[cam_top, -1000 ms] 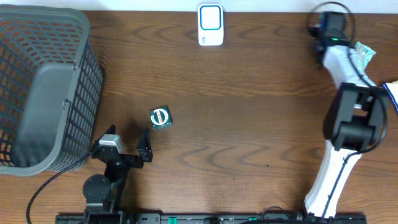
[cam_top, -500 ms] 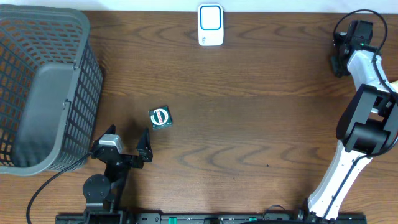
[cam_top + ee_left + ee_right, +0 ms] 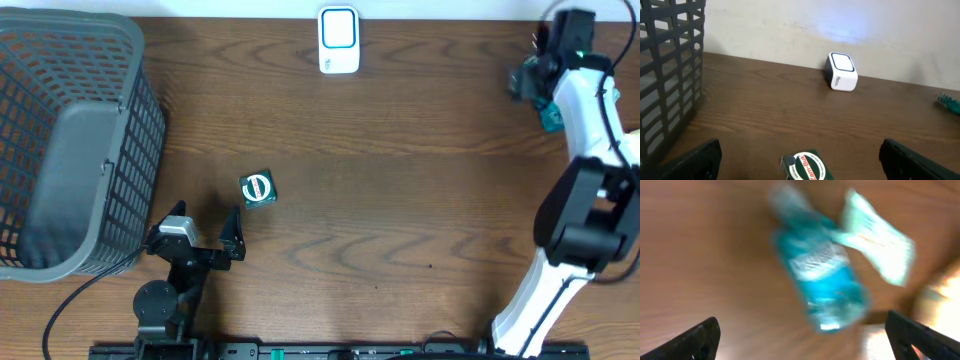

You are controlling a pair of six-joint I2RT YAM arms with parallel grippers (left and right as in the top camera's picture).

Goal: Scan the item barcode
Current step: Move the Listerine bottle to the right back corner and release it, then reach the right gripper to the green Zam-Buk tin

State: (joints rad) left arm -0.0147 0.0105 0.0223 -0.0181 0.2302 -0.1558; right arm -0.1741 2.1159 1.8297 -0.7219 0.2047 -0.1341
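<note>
From above, the brown wooden counter (image 3: pixel 400 200) carries a grey mesh basket (image 3: pixel 70 140) at its left end and a white scanner (image 3: pixel 339 40) with a blue-edged face at the middle of the far edge. A small green box (image 3: pixel 257 189) with a round label lies on the bare wood, well apart from the scanner and just beyond the left hand (image 3: pixel 205 228). That hand is held well up near the front edge, its two fingers spread wide with nothing between them. The right arm reaches up the right side to the far corner, where the right hand (image 3: pixel 527 80) is over the counter. A teal bottle (image 3: pixel 550 118) lies just beside it, and from here I cannot tell whether they touch.

From the left wrist, the left hand (image 3: pixel 801 161) is wide: its dark fingertips (image 3: pixel 690 159) stand at the two bottom corners. The green box (image 3: pixel 807 167) lies on the wood between them at the lower edge, touching neither. The scanner (image 3: pixel 841 72) stands far off against the pale wall, the basket (image 3: pixel 670 75) rises at the left, and a sliver of the teal bottle (image 3: pixel 950 102) shows at the right edge.

The right wrist view is heavily blurred. The right hand (image 3: pixel 802 340) is spread wide, fingertips (image 3: pixel 692 339) at the bottom corners. The teal bottle (image 3: pixel 822 280) lies on the wood beyond them, seemingly not gripped, with a pale green wrapper (image 3: pixel 880 245) beside it.
</note>
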